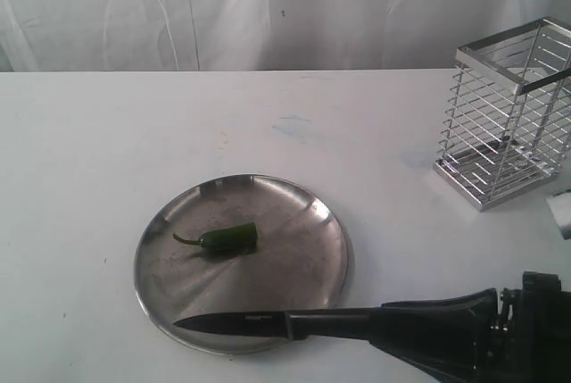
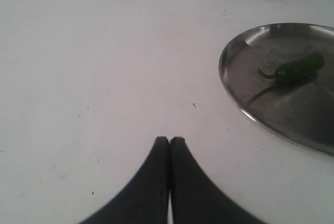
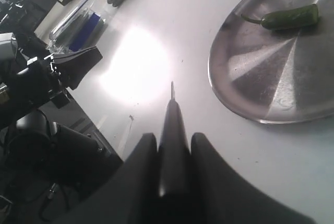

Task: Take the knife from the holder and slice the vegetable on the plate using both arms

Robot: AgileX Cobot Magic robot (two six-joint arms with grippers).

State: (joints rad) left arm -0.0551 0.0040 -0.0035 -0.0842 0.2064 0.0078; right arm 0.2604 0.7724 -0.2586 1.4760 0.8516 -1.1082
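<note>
While the right gripper's (image 3: 175, 139) fingers clamp its black handle, the dark pointed knife (image 1: 241, 321) juts level past their tips over the plate (image 1: 308, 280) rim, green pepper (image 1: 228, 238) farther on; the left gripper's (image 2: 169, 139) fingers touch, empty.

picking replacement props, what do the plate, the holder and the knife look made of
The plate: metal, likely steel; dull brushed silver with scuffs and soft reflections.
The holder: shiny chromed wire bars under a flat metal rim.
The knife: dark, probably coated steel blade; matte black handle, plastic by its look.
</note>
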